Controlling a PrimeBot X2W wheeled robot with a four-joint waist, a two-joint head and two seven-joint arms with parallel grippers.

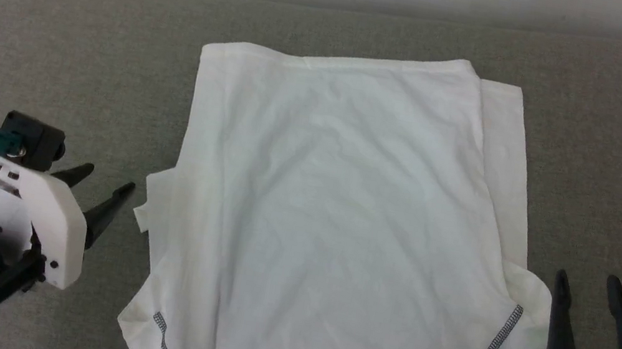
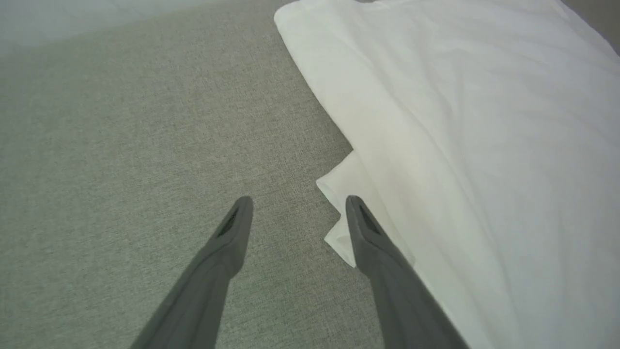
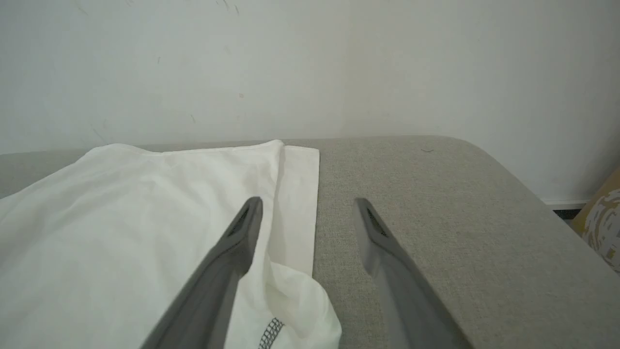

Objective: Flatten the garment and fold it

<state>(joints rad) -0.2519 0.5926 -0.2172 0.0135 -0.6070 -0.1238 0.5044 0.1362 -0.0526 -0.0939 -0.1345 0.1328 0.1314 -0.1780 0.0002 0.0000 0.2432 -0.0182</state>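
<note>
The garment (image 1: 340,224), a white thin shirt with dark grey zigzag seams near its front corners, lies spread on the grey fabric surface (image 1: 66,51), its sleeves tucked in along both sides. My left gripper (image 1: 107,181) is open just left of the shirt's left edge, where a small fabric corner (image 2: 339,194) pokes out beside its right finger. At the shirt's right front corner my right gripper (image 1: 587,281) stands open, empty, its left finger over the garment (image 3: 145,208) edge in the right wrist view.
A white wall (image 3: 310,63) runs behind the surface's far edge. The surface rounds off at the far right corner (image 3: 474,150), and a patterned brownish object (image 3: 603,218) sits beyond it.
</note>
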